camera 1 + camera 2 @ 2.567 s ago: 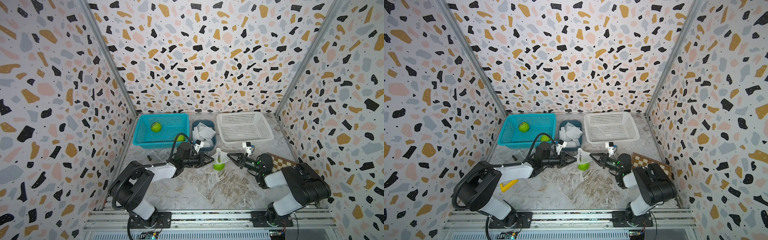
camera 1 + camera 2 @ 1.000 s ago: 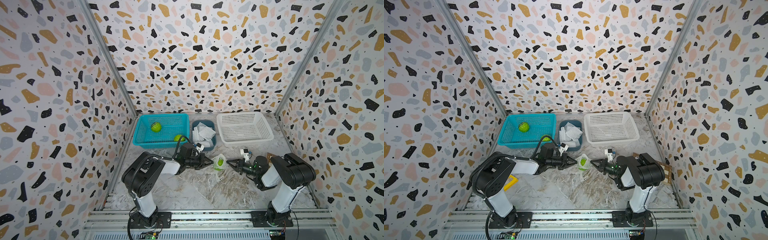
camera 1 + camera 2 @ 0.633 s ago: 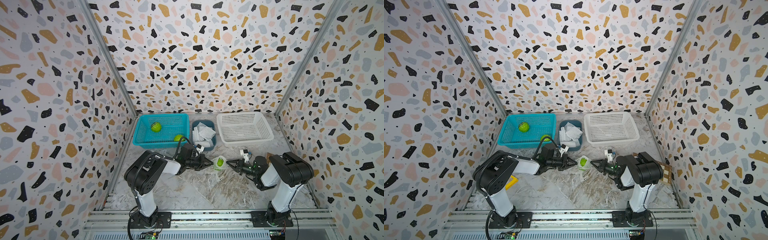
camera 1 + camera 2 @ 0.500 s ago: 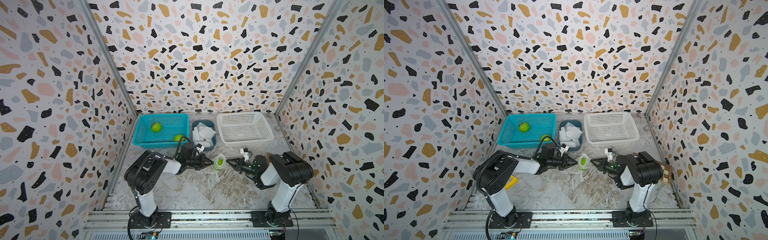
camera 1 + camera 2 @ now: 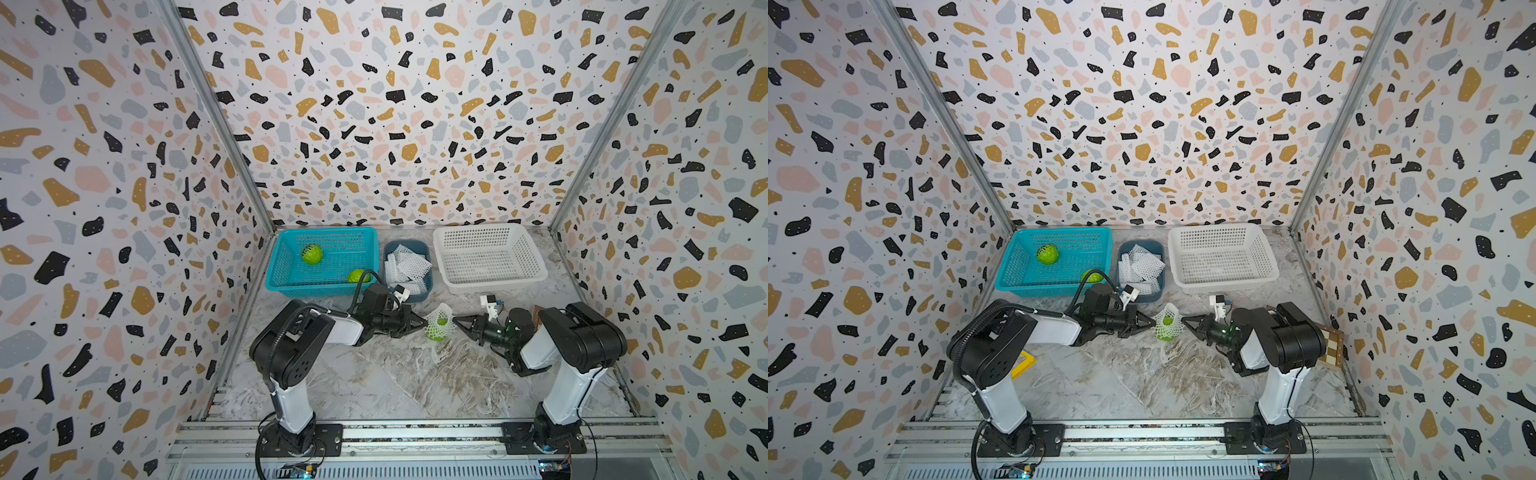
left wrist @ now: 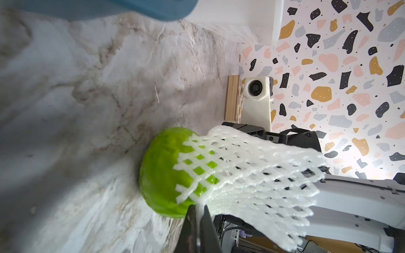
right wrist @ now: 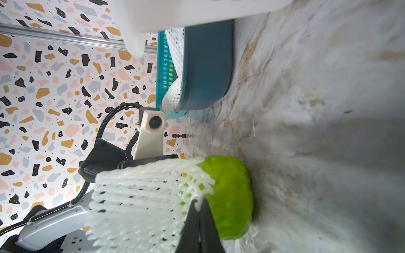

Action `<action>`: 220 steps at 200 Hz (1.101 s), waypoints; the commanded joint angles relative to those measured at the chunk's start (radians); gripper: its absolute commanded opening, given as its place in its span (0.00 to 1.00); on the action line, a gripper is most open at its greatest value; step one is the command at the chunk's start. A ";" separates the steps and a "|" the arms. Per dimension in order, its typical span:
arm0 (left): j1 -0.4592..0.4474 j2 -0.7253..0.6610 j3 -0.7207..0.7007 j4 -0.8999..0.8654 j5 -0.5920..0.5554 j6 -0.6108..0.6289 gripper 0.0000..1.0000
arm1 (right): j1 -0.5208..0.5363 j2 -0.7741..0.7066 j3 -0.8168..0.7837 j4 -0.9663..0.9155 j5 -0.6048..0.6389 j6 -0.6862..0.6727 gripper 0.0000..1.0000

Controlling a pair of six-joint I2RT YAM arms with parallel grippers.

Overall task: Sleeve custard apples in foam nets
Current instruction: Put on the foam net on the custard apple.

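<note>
Step in hand, as I judged it: drawing sleeve down over fruit no. 1. One custard apple (image 5: 436, 336) sat on the table (image 5: 395, 382) mid-workspace, betw. the two arms, just in front of the dark tub (image 5: 422, 294). A foam net (image 5: 440, 316) covered its upper part only. The lower part was bare green, resting on the marble, and the rest of the sleeve flared up loose above the fruit like a cone. Left gripper (image 6: 197, 210): jaws together, pinched on the net's hem on its side of the fruit. Right gripper (image 7: 198, 204): same, a bit of hem nipped betw. the tips, opp. side. Both arms lay low, nearly horiz., tips pointing at each other across the fruit. Prob. reason: hem gets stretched from 2 sides while the table takes the fruit's wt as the sleeve is dragged down. Whether either tip also touched the skin: couldn't tell, v. close in wrist views. A second custard apple (image 5: 312, 254) and a third custard apple (image 5: 358, 276) lay unsleeved in the blue basket (image 5: 279, 257). Spare foam nets (image 5: 405, 264) were heaped in the tub betw. the baskets, handy to either arm. White basket (image 5: 494, 284): nothing seen in it, presumably for finished fruit. Risk noted: thin hem could slip out of a pinch when pulled.
</note>
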 commanded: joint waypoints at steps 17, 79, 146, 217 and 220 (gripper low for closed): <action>0.005 0.015 -0.054 0.076 0.025 -0.015 0.00 | -0.003 0.006 -0.028 0.007 -0.008 -0.032 0.00; 0.005 0.033 -0.023 0.062 0.030 -0.010 0.00 | -0.003 0.017 -0.004 -0.025 -0.007 -0.040 0.00; 0.006 0.059 0.034 -0.042 0.003 0.025 0.00 | -0.003 0.005 0.083 -0.298 0.050 -0.113 0.00; 0.007 0.104 0.039 -0.070 -0.009 0.040 0.00 | 0.005 -0.001 0.111 -0.403 0.075 -0.179 0.00; 0.007 0.104 0.039 -0.071 -0.010 0.042 0.00 | 0.006 -0.004 0.113 -0.414 0.077 -0.185 0.00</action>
